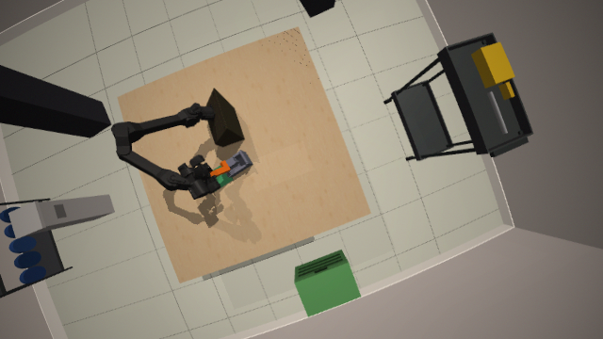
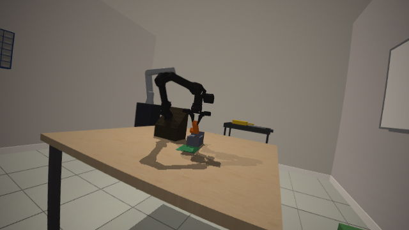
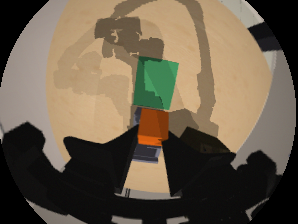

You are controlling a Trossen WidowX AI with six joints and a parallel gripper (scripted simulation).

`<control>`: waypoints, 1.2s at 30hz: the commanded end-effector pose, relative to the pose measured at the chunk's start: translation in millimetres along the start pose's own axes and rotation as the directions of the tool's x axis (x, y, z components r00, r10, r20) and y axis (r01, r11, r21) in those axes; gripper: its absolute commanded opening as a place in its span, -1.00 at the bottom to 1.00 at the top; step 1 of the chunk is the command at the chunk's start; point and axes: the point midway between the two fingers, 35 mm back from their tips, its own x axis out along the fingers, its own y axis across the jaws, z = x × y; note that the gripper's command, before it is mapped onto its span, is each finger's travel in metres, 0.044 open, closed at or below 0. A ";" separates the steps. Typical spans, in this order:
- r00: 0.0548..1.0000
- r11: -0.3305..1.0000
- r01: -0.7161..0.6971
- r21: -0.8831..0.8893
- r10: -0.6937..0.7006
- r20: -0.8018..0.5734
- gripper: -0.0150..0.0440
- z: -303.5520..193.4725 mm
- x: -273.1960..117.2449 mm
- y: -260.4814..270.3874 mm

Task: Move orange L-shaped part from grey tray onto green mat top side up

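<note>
The orange part is up above the grey tray on your wooden table, the green mat lying beside that tray, and your claw has the part pinched between its fingers.

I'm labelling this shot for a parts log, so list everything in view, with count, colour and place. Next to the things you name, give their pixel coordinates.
Part [image 1: 222, 169] [image 2: 195, 127] [image 3: 153, 126]: one, orange, in the claw
Tray [image 1: 241, 164] [image 2: 194, 140] [image 3: 145, 154]: one, grey, on the table
Mat [image 1: 223, 180] [image 2: 188, 148] [image 3: 159, 84]: one, green, beside the tray
Block [image 1: 227, 123] [image 2: 170, 129]: one, dark brown, under the arm's base
Table [image 1: 283, 198] [image 2: 153, 160] [image 3: 240, 75]: one, tan, under these
Cart [image 1: 476, 120] [image 2: 248, 127]: one, dark, beyond the table
Boxes [image 1: 498, 63] [image 2: 239, 122]: two, yellow, on the cart
Cabinet [image 1: 327, 287] [image 2: 348, 227]: one, green, on the floor
Whiteboard [image 2: 397, 92]: one, pale, on the wall
Arm [image 1: 153, 128] [image 2: 182, 80]: one, black
Claw [image 1: 210, 173] [image 2: 195, 122] [image 3: 150, 128]: one, black
</note>
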 end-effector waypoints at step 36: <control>1.000 1.000 0.000 0.000 0.000 0.010 -0.49 82.3 23.1 -7.8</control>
